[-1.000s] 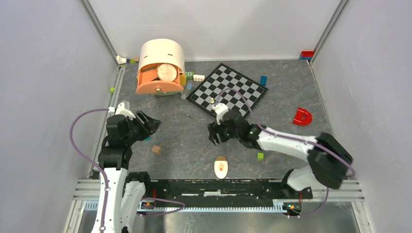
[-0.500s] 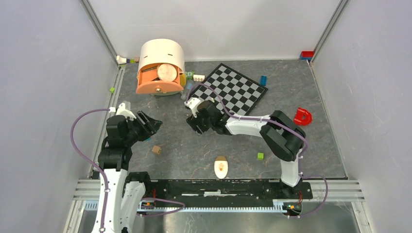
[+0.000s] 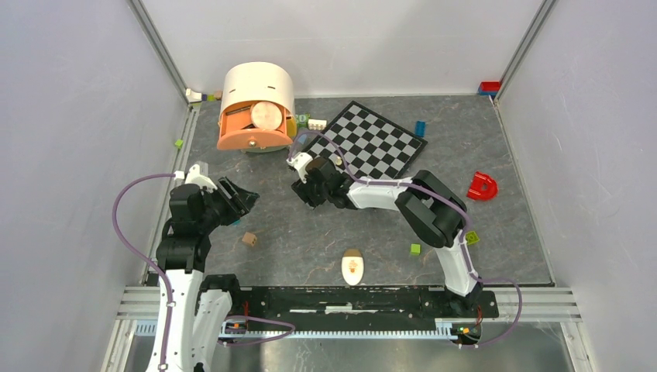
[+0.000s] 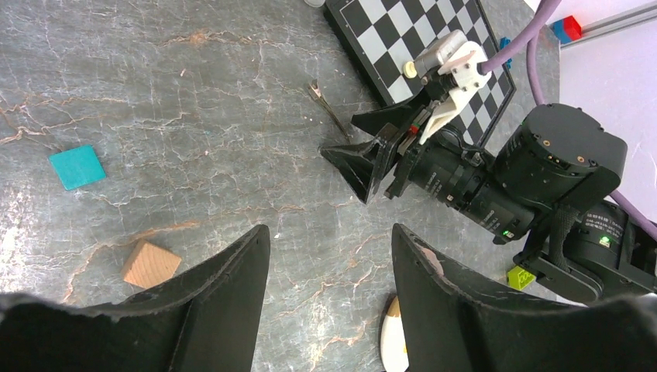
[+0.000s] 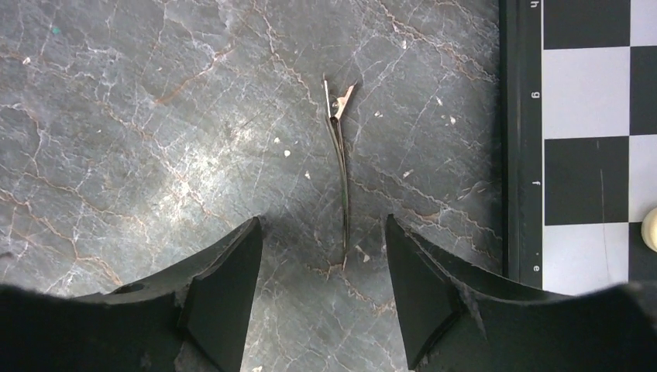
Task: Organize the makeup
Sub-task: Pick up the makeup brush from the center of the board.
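Right arm has swung across from the middle of the table to the near-left corner of the chessboard (image 3: 372,143), and the left one has hardly budged. Now the right claw (image 5: 321,223) hangs low over the grey tabletop (image 3: 310,240) with its jaws apart, and a thin metal clip (image 5: 339,167) lies flat on the stone, its near end running in between the two fingertips. Nothing is gripped; I can't tell whether either finger touches it. The left claw (image 4: 331,232) is spread wide too, holding nothing, above bare table with a teal tile (image 4: 77,167) and a wooden cube (image 4: 150,263) off to its side. As for the makeup, the cream oval (image 3: 352,268) sits alone near the front rail, well apart from both claws. The round peach compact (image 3: 266,115) rests inside the orange drum-shaped holder (image 3: 256,81) at the far left.
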